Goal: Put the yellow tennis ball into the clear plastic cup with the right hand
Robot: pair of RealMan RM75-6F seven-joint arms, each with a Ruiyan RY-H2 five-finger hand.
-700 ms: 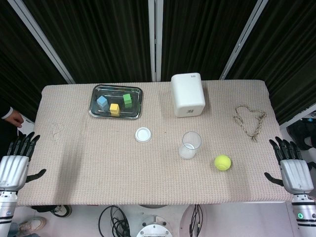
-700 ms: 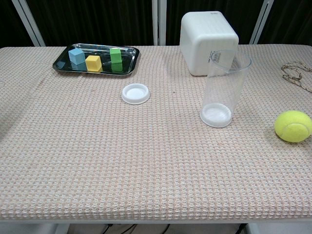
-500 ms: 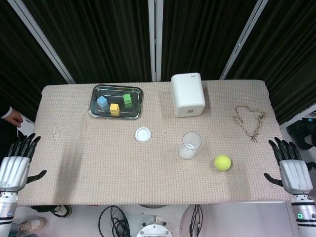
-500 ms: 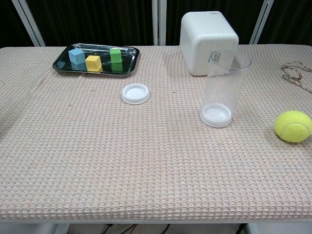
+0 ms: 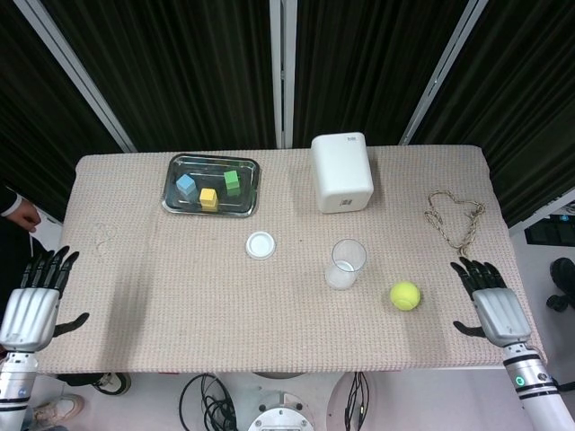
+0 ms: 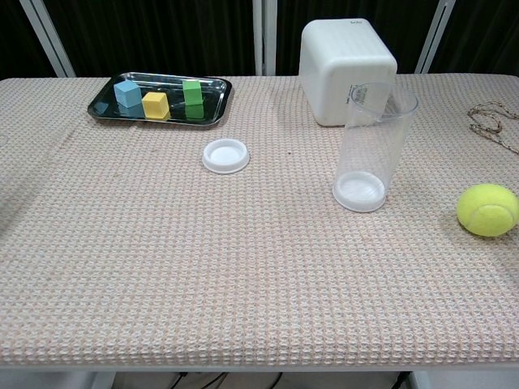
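The yellow tennis ball [image 5: 405, 295] [image 6: 486, 209] lies on the table cloth, just right of and nearer than the clear plastic cup [image 5: 347, 262] [image 6: 373, 146], which stands upright and empty. My right hand [image 5: 490, 304] hovers over the table's right front edge, fingers spread, holding nothing, a short way right of the ball. My left hand [image 5: 33, 301] stays off the table's left front corner, fingers apart and empty. Neither hand shows in the chest view.
A white box [image 5: 341, 171] stands behind the cup. A metal tray [image 5: 243, 191] with blue, yellow and green cubes sits back left. A white lid [image 5: 260, 244] lies mid-table. A coiled rope [image 5: 454, 218] lies at the right, behind my right hand.
My right hand has moved left and inward over the table edge, closer to the ball. The left hand shifted slightly. Ball and cup have not moved.
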